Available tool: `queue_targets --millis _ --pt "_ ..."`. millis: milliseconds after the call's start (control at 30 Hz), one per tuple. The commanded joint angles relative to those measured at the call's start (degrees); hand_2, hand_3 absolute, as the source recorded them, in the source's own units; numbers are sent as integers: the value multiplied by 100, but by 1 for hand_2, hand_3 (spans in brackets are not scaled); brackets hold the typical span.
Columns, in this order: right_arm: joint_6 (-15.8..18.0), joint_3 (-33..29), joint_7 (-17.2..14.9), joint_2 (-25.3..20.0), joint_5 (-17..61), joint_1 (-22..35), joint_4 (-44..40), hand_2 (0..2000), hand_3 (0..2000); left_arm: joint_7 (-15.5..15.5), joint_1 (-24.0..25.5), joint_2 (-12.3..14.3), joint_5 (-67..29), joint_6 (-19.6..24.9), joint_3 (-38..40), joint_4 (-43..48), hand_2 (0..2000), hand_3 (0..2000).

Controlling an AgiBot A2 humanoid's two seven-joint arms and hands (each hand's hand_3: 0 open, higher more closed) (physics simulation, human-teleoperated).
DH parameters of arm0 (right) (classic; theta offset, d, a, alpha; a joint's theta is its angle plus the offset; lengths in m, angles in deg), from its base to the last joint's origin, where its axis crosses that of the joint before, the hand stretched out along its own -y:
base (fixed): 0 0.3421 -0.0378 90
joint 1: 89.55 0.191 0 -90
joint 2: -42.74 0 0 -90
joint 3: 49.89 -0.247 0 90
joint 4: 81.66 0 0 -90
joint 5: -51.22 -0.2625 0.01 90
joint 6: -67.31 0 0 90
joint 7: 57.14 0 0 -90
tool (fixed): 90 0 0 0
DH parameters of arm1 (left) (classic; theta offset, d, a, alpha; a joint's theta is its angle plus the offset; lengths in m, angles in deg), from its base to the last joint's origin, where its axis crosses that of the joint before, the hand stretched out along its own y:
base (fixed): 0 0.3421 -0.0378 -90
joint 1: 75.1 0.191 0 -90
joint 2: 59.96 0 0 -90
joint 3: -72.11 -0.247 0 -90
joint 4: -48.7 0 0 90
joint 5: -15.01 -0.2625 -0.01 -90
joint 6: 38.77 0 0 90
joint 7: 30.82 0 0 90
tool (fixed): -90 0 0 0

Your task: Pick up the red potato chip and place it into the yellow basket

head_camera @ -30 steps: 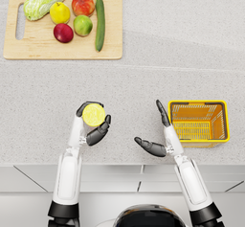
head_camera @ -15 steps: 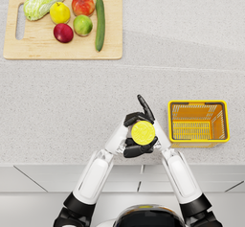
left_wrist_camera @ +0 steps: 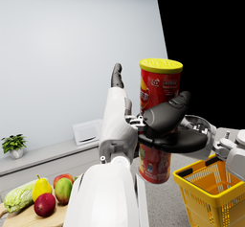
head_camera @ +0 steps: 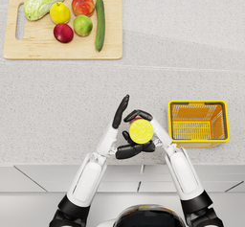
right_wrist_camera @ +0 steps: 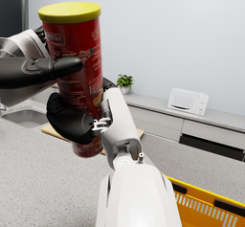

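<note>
Grey speckled counter, pale wall behind. Right hand grips the upright can; left hand against its side, fingers straight and together. Basket stands beside.

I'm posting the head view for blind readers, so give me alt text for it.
Both hands, right hand and left hand, meet around an upright red chip can with a yellow lid, held above a grey counter beside an empty yellow basket. A cutting board with produce lies at the far left.
</note>
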Motion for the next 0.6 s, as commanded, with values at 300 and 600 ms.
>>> queue_targets --millis 300,600 --pt "319 -3036 30 -57 -9 195 431 2000 2000 13 49 -6 9 -129 2810 -122 0 0" --pt "149 -3285 -1334 -177 -11 -507 -263 2000 2000 14 36 2 11 -139 2666 -892 0 0"
